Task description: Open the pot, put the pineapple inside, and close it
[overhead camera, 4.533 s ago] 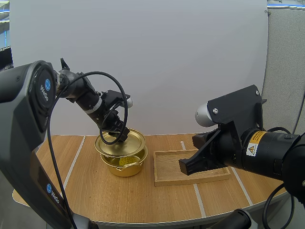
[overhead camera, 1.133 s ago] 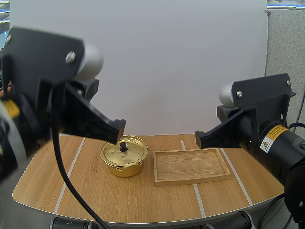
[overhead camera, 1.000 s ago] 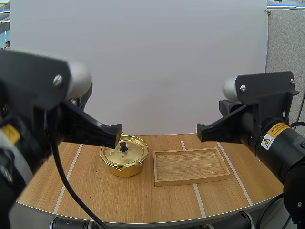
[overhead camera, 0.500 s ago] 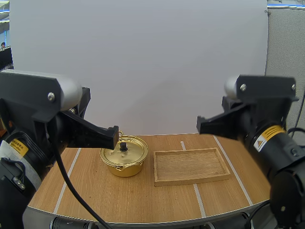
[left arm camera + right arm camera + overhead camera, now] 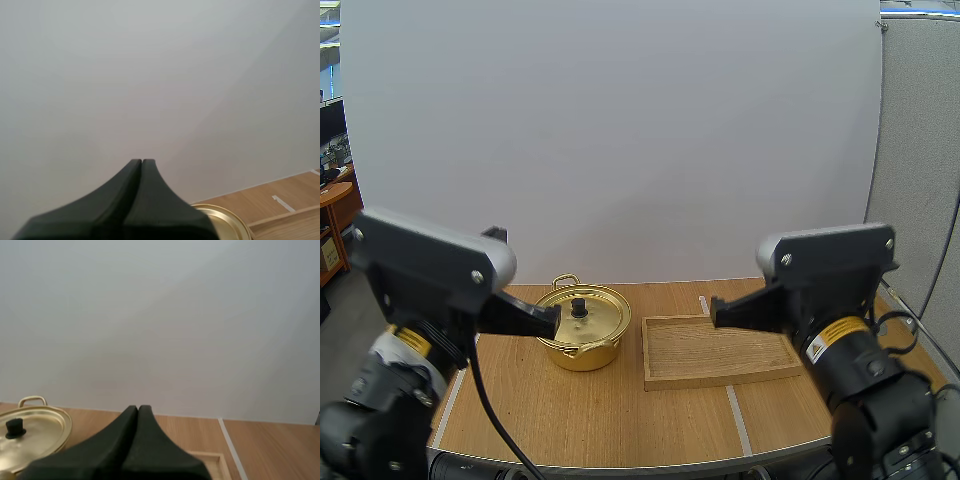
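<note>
Bench (image 5: 580, 412): pot (image 5: 585, 352) lidded since we lowered lid (image 5: 592, 308); our left claw (image 5: 142, 161), right claw (image 5: 138, 408) pressed together, retracted. Task looks complete.

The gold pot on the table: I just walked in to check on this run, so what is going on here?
Neither arm is handling anything. The left gripper and right gripper are shut on nothing, held above the wooden table. The round gold metal pot stands with its black-knobbed lid on, so its contents are hidden. A shallow rectangular wooden tray lies beside it.
</note>
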Robot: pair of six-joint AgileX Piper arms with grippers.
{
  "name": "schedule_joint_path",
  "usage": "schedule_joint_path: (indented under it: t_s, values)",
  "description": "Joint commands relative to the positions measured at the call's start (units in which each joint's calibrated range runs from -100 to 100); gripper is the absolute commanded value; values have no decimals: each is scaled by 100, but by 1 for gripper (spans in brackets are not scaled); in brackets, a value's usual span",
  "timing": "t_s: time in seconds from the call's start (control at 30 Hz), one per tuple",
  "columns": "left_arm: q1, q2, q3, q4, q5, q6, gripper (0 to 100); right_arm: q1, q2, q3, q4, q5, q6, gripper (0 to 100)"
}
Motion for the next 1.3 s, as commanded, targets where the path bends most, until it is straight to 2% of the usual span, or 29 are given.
schedule_joint_path:
  t_s: [0.0, 0.2, 0.43, 0.73, 0.9, 1.03, 1.27]
  values:
    - [-21, -17, 1090, -53, -1524, -29, 0, -25, -40, 497, -31, -229, -19, 0]
    - [-30, -17, 1872, -53, -1607, -29, 0, -25, -40, 1138, -31, -246, -19, 0]
    - [-30, -17, 1872, -283, -889, -29, 0, -40, -40, 1138, 7, 196, -19, 0]
    - [-30, -17, 1872, -275, 733, -128, 0, -60, -40, 1138, -4, 1105, -19, 0]
    - [-23, -17, 1872, -219, 716, -240, 0, -58, -40, 1138, -4, 1131, -19, 0]
    - [-23, -17, 1872, 315, 544, -746, 0, -58, -40, 1138, 8, 1127, -19, 0]
    - [-23, -17, 1872, 2296, 647, -3313, 0, -58, -40, 1138, 8, 1127, -19, 0]
